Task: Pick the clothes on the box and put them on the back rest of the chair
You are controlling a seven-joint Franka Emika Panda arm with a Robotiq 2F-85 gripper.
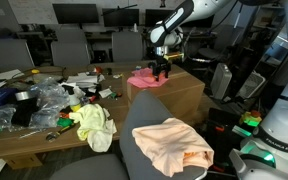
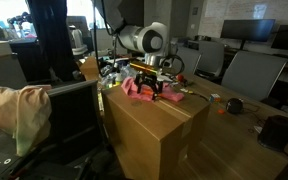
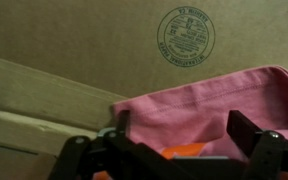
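A pink cloth point(image 1: 144, 78) lies on top of the brown cardboard box point(image 1: 179, 97), near its far corner; it also shows in an exterior view point(image 2: 136, 87) and at the lower right of the wrist view point(image 3: 204, 110). My gripper point(image 1: 162, 70) hangs just above the cloth, fingers open and straddling it point(image 3: 179, 135), also seen in an exterior view point(image 2: 156, 90). A peach cloth point(image 1: 174, 143) is draped over the grey chair's back rest point(image 1: 144, 115), also seen in an exterior view point(image 2: 19, 110).
A yellow cloth point(image 1: 94, 125) hangs off the cluttered wooden table point(image 1: 44, 140) beside the box. Office chairs point(image 1: 69, 45) and monitors stand behind. A printed round stamp point(image 3: 186, 37) marks the box top.
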